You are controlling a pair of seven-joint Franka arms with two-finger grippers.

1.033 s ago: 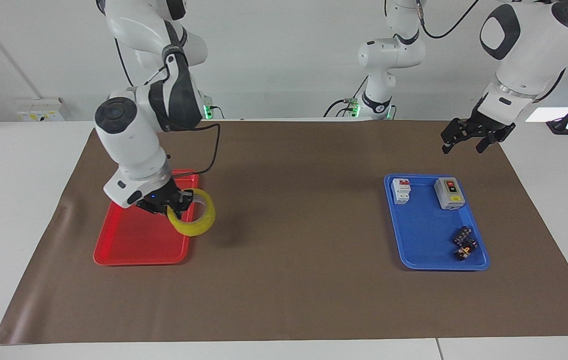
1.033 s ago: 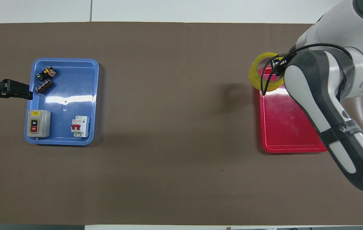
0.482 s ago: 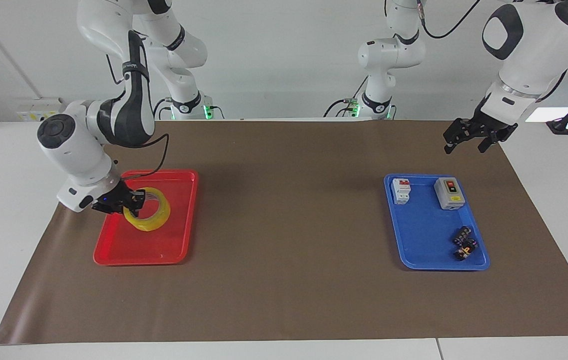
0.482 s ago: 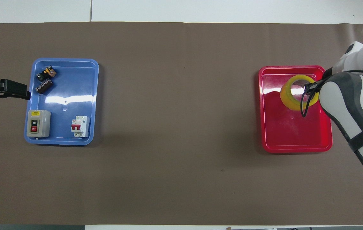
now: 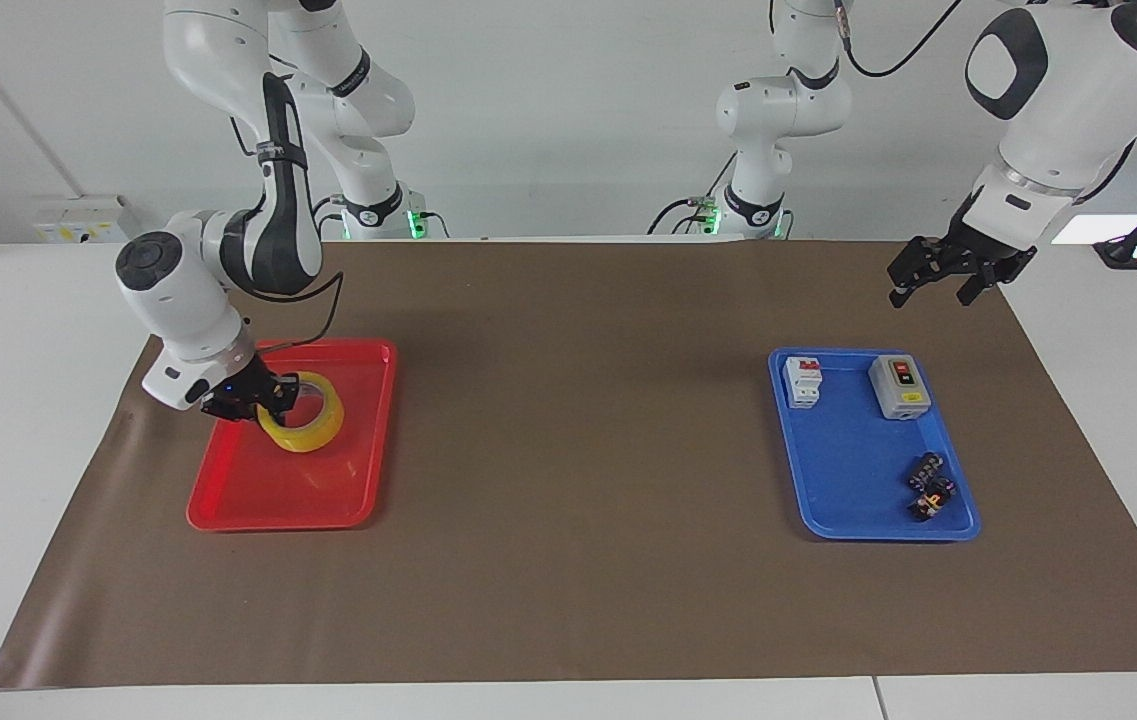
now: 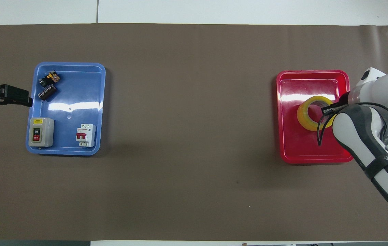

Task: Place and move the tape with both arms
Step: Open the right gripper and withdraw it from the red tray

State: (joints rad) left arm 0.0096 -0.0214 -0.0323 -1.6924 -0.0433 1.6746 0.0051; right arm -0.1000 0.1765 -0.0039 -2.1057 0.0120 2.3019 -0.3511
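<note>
The tape (image 5: 313, 432), a yellow translucent roll, hangs tilted low over the red tray (image 5: 268, 485) at the right arm's end of the table. My right gripper (image 5: 273, 395) is shut on the roll's wall, one finger inside the ring. In the overhead view the tape (image 6: 304, 118) sits over the middle of the red tray (image 6: 299, 150), with the right gripper (image 6: 330, 111) partly hidden under the arm. Whether the roll touches the tray floor I cannot tell. My left gripper (image 5: 928, 290) waits open in the air beside the blue tray, holding nothing; it shows too in the overhead view (image 6: 16, 97).
A blue tray (image 5: 848, 470) at the left arm's end holds a grey on/off switch box (image 5: 899, 386), a white-and-red breaker (image 5: 803, 381) and small dark parts (image 5: 930, 487). A brown mat (image 5: 578, 450) covers the table.
My right gripper swung the tape from the red tray's inner edge to over the tray's middle and brought it lower. The left arm barely moved.
</note>
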